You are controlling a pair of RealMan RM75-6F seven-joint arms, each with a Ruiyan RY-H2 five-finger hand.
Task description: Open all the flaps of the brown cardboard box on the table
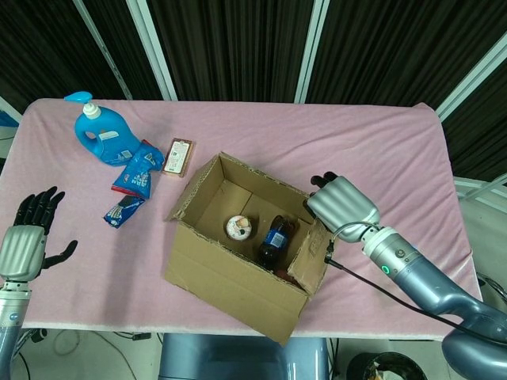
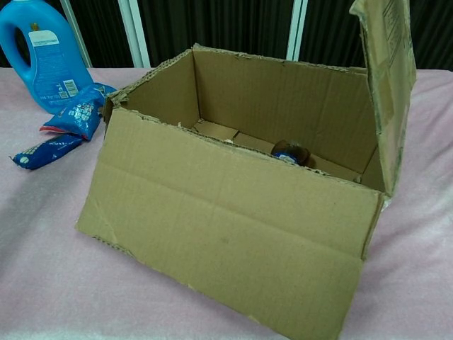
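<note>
A brown corrugated cardboard box (image 1: 238, 261) sits near the middle of the pink-covered bench (image 1: 396, 150), turned at an angle, its top open. The box's right-end flap (image 2: 388, 78) stands nearly upright, printed markings facing outward in the chest view, while the long front flap (image 2: 212, 241) is folded down over the near wall and a small flap (image 1: 181, 198) at the box's left end tips outward. Inside the box lie a dark plastic bottle with a blue label (image 1: 273, 237) and, just left of it, a small round container with a pale top (image 1: 238, 227). The right robot hand (image 1: 342, 200) is just to the right of the box, at the upper edge of the upright flap, its silver back towards the head camera and dark fingertips (image 1: 322, 180) pointing away; whether it touches or grasps the flap cannot be told. The left robot hand (image 1: 28, 241) hangs well to the left of the box, over the bench's near-left part, released, with fingers spread and nothing in them. To the far left of the box stands a blue plastic detergent bottle with a pump top (image 1: 99, 134); between it and the box lie two blue snack packets (image 1: 136, 168), (image 1: 123, 210) and a flat brown rectangular packet (image 1: 178, 156).
</note>
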